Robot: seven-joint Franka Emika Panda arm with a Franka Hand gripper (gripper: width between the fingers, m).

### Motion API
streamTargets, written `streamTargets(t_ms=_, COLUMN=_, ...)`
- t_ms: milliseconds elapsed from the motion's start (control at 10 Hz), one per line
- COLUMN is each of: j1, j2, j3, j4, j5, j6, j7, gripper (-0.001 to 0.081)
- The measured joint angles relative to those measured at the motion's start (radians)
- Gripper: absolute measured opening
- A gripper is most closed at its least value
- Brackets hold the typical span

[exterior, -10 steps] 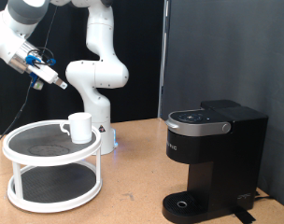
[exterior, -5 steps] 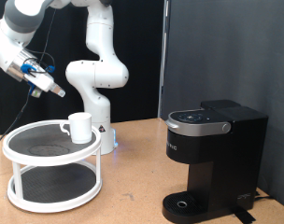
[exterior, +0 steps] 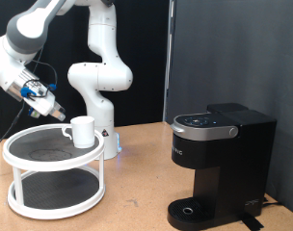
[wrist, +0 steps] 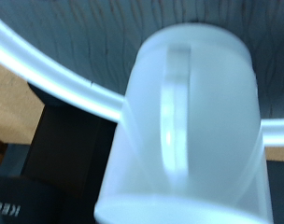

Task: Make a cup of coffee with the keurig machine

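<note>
- gripper [exterior: 60,114] at nine o'clock of the cup [exterior: 83,131], close; finger spread impossible to tell.
- cup on the white two-tier stand [exterior: 21,144], handle [wrist: 176,112] facing the wrist view.
- keurig machine [exterior: 220,164] well apart at three o'clock, lid down.
- best to line up squarely on the handle.

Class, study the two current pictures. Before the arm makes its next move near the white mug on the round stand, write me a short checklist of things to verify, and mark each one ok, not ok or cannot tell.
1. Mug upright on the top tier of the round stand: ok.
2. Mug handle facing the wrist camera: ok.
3. Pincer close beside the mug, on the exterior view's left: ok.
4. Pincer open wide enough for the mug: cannot tell, fingers too small in the exterior view and absent from the wrist view.
5. Mug already gripped: not ok, nothing shows it between the fingers.
6. Coffee machine lid shut, drip tray bare: ok.
</note>
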Motion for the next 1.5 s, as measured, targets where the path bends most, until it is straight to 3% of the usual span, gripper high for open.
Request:
streamTargets(t_ms=600, j1=0.009, j2=0.091, j3=0.003, j4=-0.005, j5=0.049, j6=0.051, j7=-0.081, gripper=0.0734)
streamTargets(t_ms=1100, j1=0.009, j2=0.101, j3=0.009, j4=-0.006, j5=0.068, j6=0.057, j7=-0.101, gripper=0.0734)
streamTargets(t_ms=1200, j1=0.009, j2=0.101, j3=0.010, j4=-0.006, j5=0.069, j6=0.058, j7=-0.102, gripper=0.0616)
streamTargets(t_ms=1300, j1=0.009, j2=0.101, j3=0.010, j4=-0.007, j5=0.070, j6=0.060, j7=-0.103, gripper=0.0616)
streamTargets(t_ms=1500, j1=0.009, j2=0.103, j3=0.011, j4=-0.006, j5=0.071, j6=0.062, j7=-0.103, gripper=0.0296)
